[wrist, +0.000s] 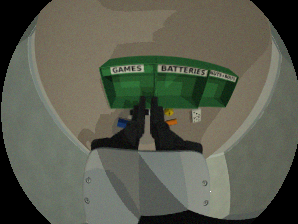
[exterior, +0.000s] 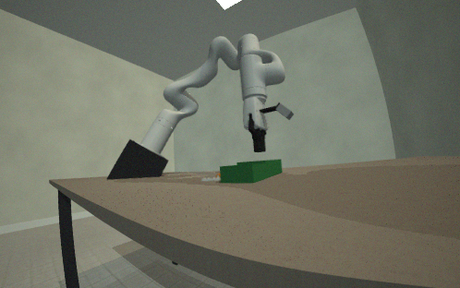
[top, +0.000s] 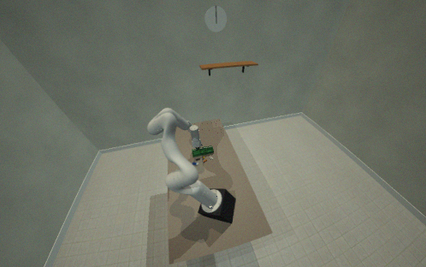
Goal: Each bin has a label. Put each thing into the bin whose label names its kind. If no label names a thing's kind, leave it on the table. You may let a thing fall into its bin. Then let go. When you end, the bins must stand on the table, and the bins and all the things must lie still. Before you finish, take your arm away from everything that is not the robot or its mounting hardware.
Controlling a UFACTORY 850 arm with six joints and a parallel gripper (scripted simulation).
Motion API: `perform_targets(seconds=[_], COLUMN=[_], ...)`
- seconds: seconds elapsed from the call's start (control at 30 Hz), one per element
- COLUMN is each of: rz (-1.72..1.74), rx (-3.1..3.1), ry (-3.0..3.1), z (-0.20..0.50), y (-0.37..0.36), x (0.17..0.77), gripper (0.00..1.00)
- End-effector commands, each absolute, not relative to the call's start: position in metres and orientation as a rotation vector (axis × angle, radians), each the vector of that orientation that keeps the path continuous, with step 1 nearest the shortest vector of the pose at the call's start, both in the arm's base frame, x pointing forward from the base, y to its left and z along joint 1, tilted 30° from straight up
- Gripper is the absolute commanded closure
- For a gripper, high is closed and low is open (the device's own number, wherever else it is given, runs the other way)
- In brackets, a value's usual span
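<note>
Three joined green bins stand on the table: the GAMES bin [wrist: 125,81], the BATTERIES bin [wrist: 175,82] and the NUTS+BOLTS bin [wrist: 218,89], whose label is partly blurred. My gripper [exterior: 260,150] [wrist: 148,104] is slightly open with nothing seen between its fingertips. It hangs above the bins, near the GAMES and BATTERIES divider in the wrist view. Beside the bins lie a blue thing [wrist: 122,123] [top: 194,163], a small yellow thing [wrist: 169,112], an orange cylinder [wrist: 171,121] and a white piece with dark spots [wrist: 196,115]. A dark thing is partly hidden by the fingers. The visible bin floors show no things.
The brown table [top: 239,214] [exterior: 185,212] carries the arm's black base block [top: 223,206] [exterior: 138,161]. The bins' walls rise just below the fingertips. A wooden shelf [top: 228,65] is on the wall, far behind.
</note>
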State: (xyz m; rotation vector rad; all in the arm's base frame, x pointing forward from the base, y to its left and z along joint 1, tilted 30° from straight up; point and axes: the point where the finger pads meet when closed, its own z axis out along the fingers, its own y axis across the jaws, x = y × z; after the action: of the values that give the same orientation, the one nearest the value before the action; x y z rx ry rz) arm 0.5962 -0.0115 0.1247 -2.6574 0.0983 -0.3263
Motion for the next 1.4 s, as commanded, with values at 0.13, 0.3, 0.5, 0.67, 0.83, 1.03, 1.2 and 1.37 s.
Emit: perform_targets(seconds=[0.13,0.3,0.5,0.67,0.83,1.03,1.2,1.37], rz=[-0.329,-0.329,-0.328,-0.328,-0.328,-0.328,-0.328,-0.328], rx=[-2.658,-2.658,-2.658,-2.658,-2.658,-2.658,-2.658,-2.658], ry=[0.099,0.099,0.099,0.099,0.099,0.099,0.099,0.099], z=[0.141,0.136,0.123,0.111,0.104,0.090,0.090,0.090], y=[0.020,0.022,0.029,0.035,0.038,0.045,0.045,0.045], x=[0.595,0.597,0.601,0.604,0.606,0.610,0.610,0.610], gripper=[0.93,0.93,0.93,0.93,0.93,0.93,0.93,0.93])
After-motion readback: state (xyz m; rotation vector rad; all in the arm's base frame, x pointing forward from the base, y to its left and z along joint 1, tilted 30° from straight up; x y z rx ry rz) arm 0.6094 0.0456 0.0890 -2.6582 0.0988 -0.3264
